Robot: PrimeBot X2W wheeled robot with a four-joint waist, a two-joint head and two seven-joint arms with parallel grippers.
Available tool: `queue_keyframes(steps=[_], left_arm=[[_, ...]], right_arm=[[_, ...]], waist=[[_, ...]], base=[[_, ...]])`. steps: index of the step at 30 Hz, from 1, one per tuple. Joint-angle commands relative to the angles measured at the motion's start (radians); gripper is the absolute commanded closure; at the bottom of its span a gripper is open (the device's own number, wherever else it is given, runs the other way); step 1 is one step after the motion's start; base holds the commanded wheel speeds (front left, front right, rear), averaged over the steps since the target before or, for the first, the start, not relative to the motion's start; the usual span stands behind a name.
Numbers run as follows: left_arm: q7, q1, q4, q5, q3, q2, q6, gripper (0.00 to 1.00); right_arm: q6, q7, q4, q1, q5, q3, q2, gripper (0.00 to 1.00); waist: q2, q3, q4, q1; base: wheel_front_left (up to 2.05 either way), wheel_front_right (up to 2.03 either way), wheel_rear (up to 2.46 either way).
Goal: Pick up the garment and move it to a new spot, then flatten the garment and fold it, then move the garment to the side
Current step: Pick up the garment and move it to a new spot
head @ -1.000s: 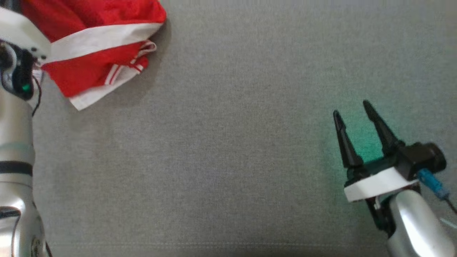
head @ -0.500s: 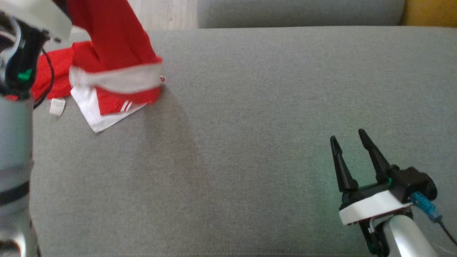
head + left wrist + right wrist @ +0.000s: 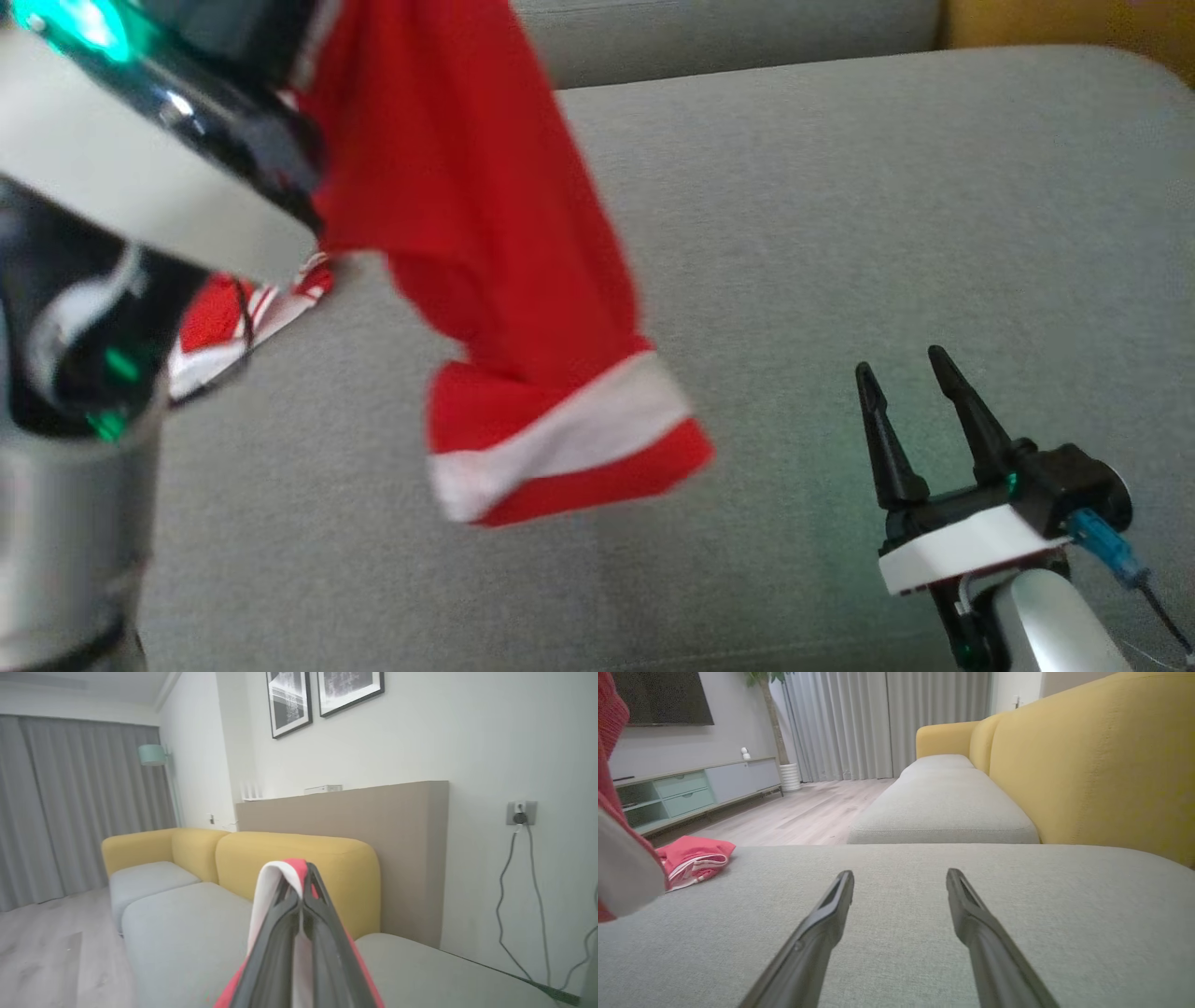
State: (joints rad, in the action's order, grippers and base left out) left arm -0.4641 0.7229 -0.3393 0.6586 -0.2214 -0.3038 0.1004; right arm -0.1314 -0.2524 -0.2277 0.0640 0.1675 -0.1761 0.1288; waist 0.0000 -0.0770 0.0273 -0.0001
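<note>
While the left pincer (image 3: 299,877) pinches it, the garment (image 3: 485,233) hangs vertically, hem-down.

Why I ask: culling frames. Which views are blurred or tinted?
Head view: the red and white garment is smeared, and a green glow tints the grey fabric sofa cushion beside the open right gripper. Left wrist view: the left gripper, shut on the garment, looks soft. Right wrist view: mostly crisp.

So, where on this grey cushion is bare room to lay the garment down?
Bare: the wide middle of the cushion, between the hanging garment and the open right gripper. Crowded: the left end, where red cloth lies by the left arm.
</note>
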Motion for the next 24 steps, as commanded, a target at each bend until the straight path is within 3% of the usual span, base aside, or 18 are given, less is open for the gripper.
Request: queue_keyframes(steps=[1,9,20,24], left_arm=[[-0.024,-0.002,-0.067,0.025,0.019,-0.018,-0.011,1.0],[-0.046,-0.121,-0.092,0.071,-0.05,0.025,-0.027,1.0],[0.037,-0.157,0.095,-0.022,-0.024,0.006,-0.06,1.0],[0.092,-0.167,0.206,-0.008,-0.059,0.075,-0.054,1.0]], right_arm=[[0.001,-0.009,0.038,0.01,0.004,-0.011,-0.007,0.0],[0.001,-0.009,0.044,0.006,0.005,-0.005,-0.017,0.0],[0.001,-0.009,0.043,0.008,0.008,-0.007,-0.029,0.0],[0.001,-0.009,0.038,0.015,0.01,-0.016,-0.035,0.0]], waist=[[0.0,0.001,0.04,0.0001],[0.0,-0.012,0.117,0.0001],[0.0,-0.025,0.18,0.0001],[0.0,-0.03,0.183,0.0001]], base=[[0.0,0.0,0.0],[0.0,0.0,0.0],[0.0,0.0,0.0],[0.0,0.0,0.0]])
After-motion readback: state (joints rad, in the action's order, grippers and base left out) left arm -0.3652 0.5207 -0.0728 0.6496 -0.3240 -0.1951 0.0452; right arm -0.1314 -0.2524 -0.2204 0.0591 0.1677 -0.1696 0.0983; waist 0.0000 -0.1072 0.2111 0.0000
